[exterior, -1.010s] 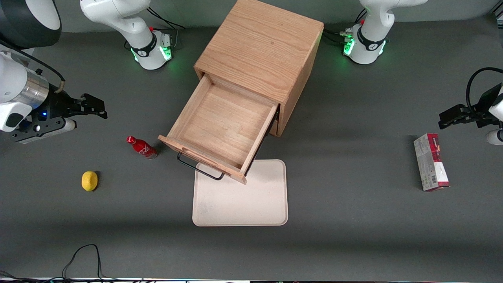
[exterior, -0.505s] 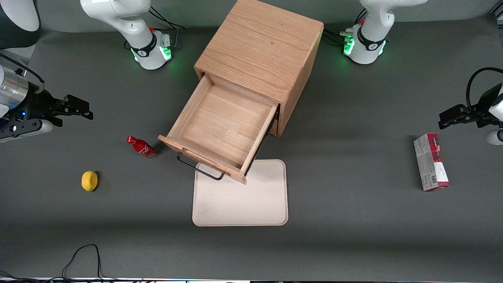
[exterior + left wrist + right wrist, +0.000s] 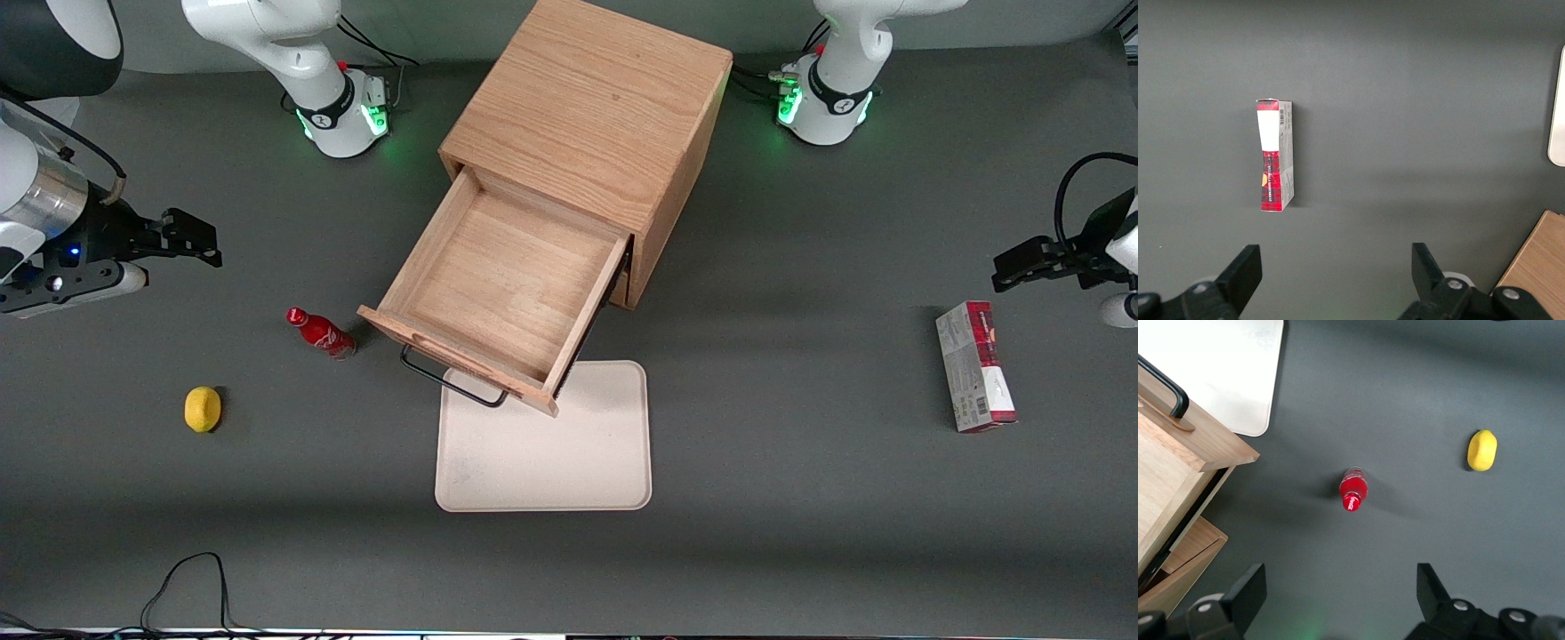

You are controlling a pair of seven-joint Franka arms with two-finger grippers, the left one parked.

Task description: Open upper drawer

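I see the upper drawer [image 3: 507,298] pulled fully out; my gripper [image 3: 191,238], fingers spread and empty, hangs well clear of it.

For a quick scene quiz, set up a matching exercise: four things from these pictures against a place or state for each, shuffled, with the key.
Things:
1. upper drawer
2. red bottle
3. cream tray
4. gripper

Places or states:
A. flat on the table, partly under the drawer's front
B. pulled out, nothing inside
C. open, in the air toward the working arm's end
D. standing beside the drawer's front corner

Pairs: 1-B, 2-D, 3-A, 4-C
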